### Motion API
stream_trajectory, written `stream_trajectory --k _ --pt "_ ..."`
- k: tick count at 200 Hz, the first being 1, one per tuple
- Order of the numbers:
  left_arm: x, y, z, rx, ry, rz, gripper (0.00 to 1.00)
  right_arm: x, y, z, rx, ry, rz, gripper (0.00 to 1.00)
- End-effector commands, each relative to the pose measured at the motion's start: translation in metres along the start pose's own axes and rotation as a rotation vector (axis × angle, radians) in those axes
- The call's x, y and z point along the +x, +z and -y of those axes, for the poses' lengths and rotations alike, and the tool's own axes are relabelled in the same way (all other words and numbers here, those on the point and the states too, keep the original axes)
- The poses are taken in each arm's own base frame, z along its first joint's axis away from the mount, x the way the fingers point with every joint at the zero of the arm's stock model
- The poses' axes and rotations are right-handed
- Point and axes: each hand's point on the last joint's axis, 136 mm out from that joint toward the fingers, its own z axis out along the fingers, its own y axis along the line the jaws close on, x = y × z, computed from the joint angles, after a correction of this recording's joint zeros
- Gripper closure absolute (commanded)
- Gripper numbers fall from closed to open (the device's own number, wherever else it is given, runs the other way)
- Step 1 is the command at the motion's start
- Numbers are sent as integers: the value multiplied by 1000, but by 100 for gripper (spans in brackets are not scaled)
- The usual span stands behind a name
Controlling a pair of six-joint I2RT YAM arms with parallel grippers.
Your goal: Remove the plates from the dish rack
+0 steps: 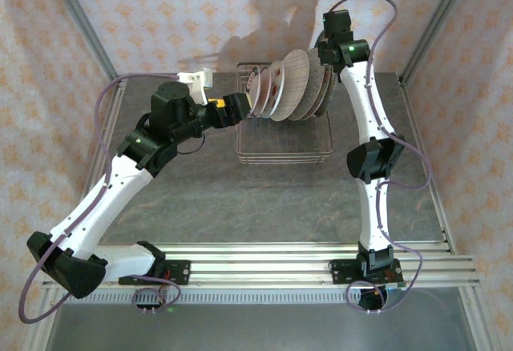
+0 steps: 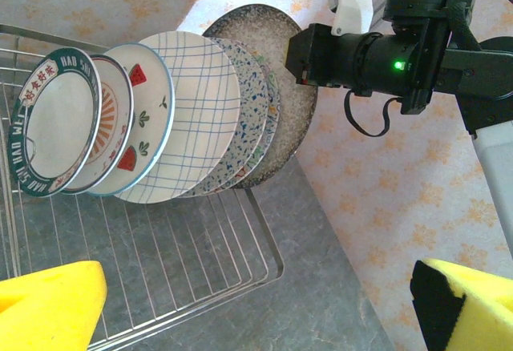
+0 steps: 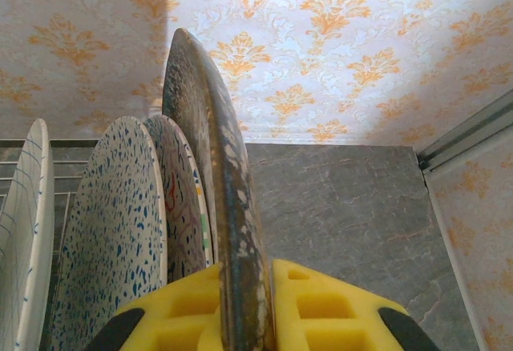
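Plates (image 1: 290, 86) stand on edge in a row in the rack (image 1: 284, 149), upper ctr of top view, at the far part of the worktop (image 1: 264, 207). Row runs left-right across that frame. Faces are turned toward frame left, rims up.

Right pincer (image 3: 244, 307) is narrow and clamped on the end plate (image 3: 210, 151), the brown speckled one. Wrist view: a yellow pad (image 3: 329, 311) sits each side of the rim, which runs straight up frame ctr btw them. A reddish plate (image 3: 116, 223) w/ a coloured rim stands just beside it to frame left, gap closing lower down. Top view puts the right pincer (image 1: 325, 56) at the right end of the row, coming from above.

Left pincer (image 1: 240, 107) is at the opposite end, wide, holding nothing. Its pads (image 2: 48, 307) sit in the bottom corners of its own view, looking along the row, w/ a green-rimmed plate (image 2: 52, 123) nearest.

Judgement: step in hand = drawing the end plate out. Key relation: the plate is upright, its plane in line w/ the pincer's gap. Neighbours are on frame-left only, w/ bare worktop to frame right. So the way out is prob. up along the plate's own plane, then off to the right. Tilting toward the row would likely knock the reddish plate. About six plates are in the rack, so the task looks barely begun.
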Motion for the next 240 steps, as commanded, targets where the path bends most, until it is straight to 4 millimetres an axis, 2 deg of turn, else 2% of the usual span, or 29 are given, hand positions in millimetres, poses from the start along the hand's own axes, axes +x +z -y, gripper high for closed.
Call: stream_trajectory --k 1,78,130,172,204,240 --pt "-12 -8 18 61 -1 40 2 -110 -130 62 69 235 419 100" --pt "-14 -8 21 77 -3 43 3 -111 -154 84 143 247 438 100" --pt "-14 -7 23 85 -8 43 3 -110 -158 93 192 257 440 100" --pt "-14 -8 24 89 -8 40 3 -109 -159 107 225 334 448 100" --pt "-13 -9 23 85 -9 39 3 -120 -169 106 177 371 506 100" --pt "-11 -8 20 86 -23 44 3 -126 -185 117 214 450 557 100"
